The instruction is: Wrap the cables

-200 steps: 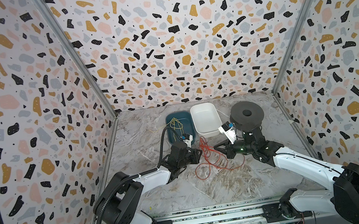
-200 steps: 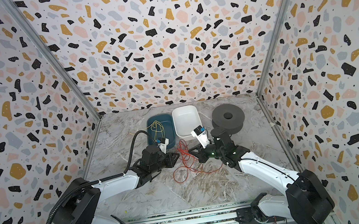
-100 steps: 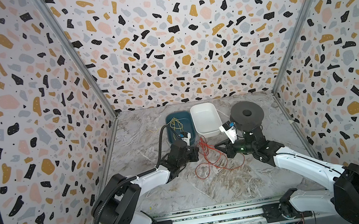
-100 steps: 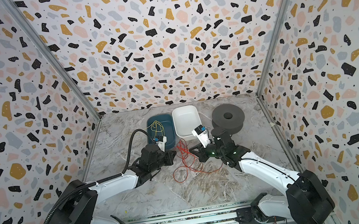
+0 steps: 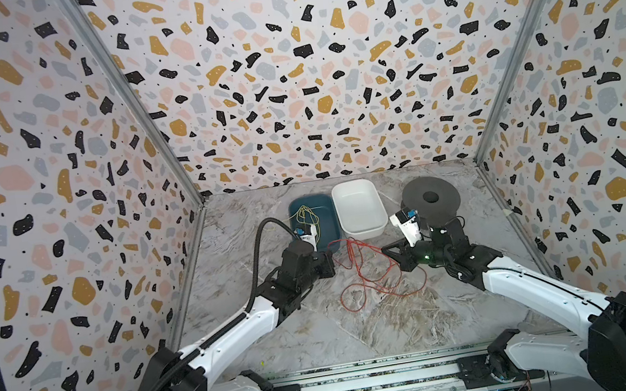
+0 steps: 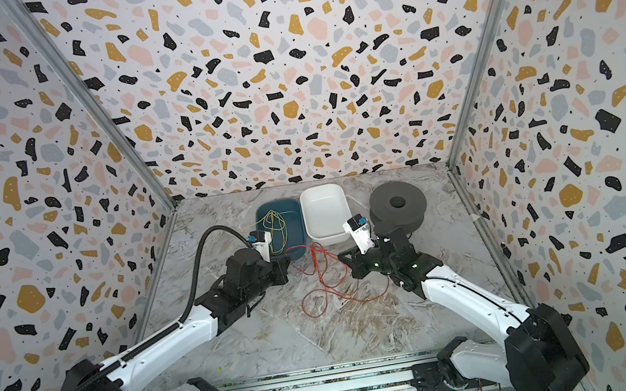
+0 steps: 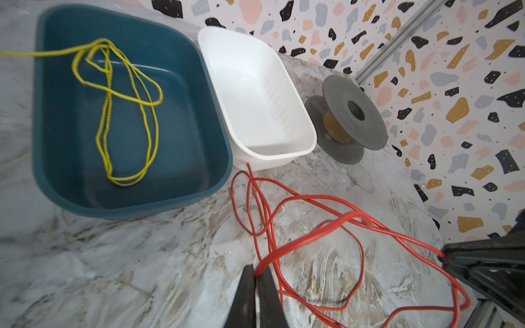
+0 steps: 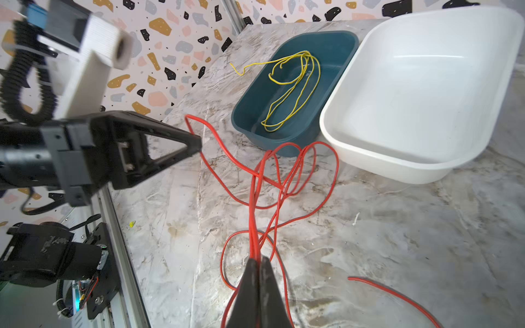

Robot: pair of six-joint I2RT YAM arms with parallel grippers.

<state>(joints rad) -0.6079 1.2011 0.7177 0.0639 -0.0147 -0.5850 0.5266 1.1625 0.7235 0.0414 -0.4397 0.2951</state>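
Low in both top views, the grey marbled tabletop (image 5: 323, 329) spreads out in front of the two arms. Just below the centre of the frame, the cables (image 5: 361, 277), thin red-orange wire, sprawl across it in loose tangled loops between the two pincers. The left gripper (image 5: 331, 263), left of centre, has its black jaws pinched onto one strand. In the left wrist view that strand (image 7: 312, 227) rises off the marble to the tips (image 7: 257, 272). The right gripper (image 5: 386, 250), right of centre, is clamped on what looks like two strands running together (image 8: 252, 221), right at its tips (image 8: 258, 259). Farther back, above centre, a dark teal plastic tub (image 5: 328, 219) holds a thin yellow wire (image 5: 306, 216). The farthest red loops stop just short of its near wall. A white plastic tub (image 5: 359, 206) sits just beside it on the right. A grey spool (image 5: 431, 195) stands farther right, near the back wall.
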